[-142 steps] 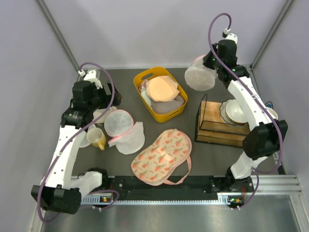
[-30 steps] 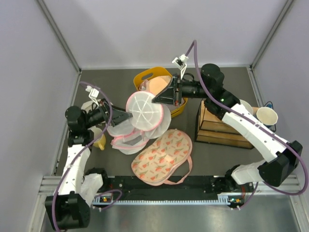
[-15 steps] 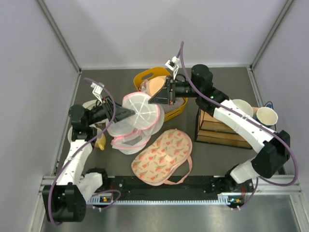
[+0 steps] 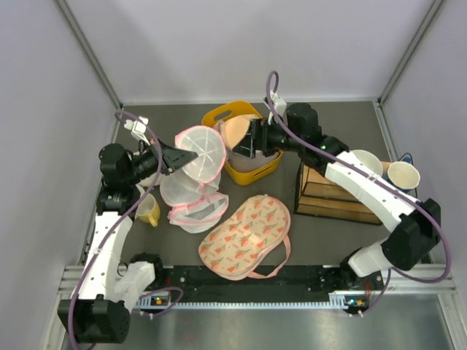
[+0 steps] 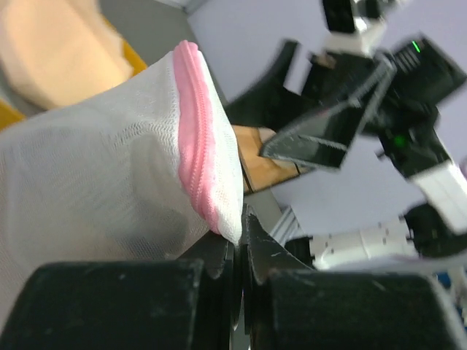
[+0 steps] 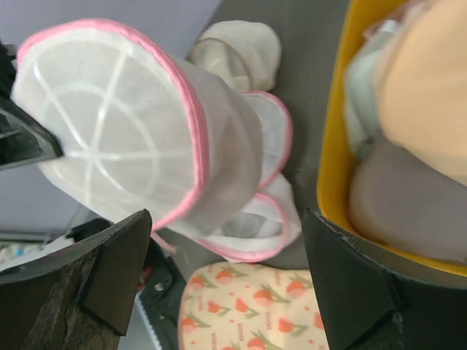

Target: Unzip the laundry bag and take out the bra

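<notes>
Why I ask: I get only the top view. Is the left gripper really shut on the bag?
Observer: Yes. The left wrist view shows the left gripper pinching the bag's mesh edge, right beside the pink zipper.
Operator: Is the right gripper holding anything?
Observer: No. Its wrist view shows the right gripper open, fingers spread wide. The bag hangs in front of them, not between them.
Operator: Is the zipper open near the left gripper?
Observer: It looks closed there. In the left wrist view that stretch is one unbroken pink band.
</notes>
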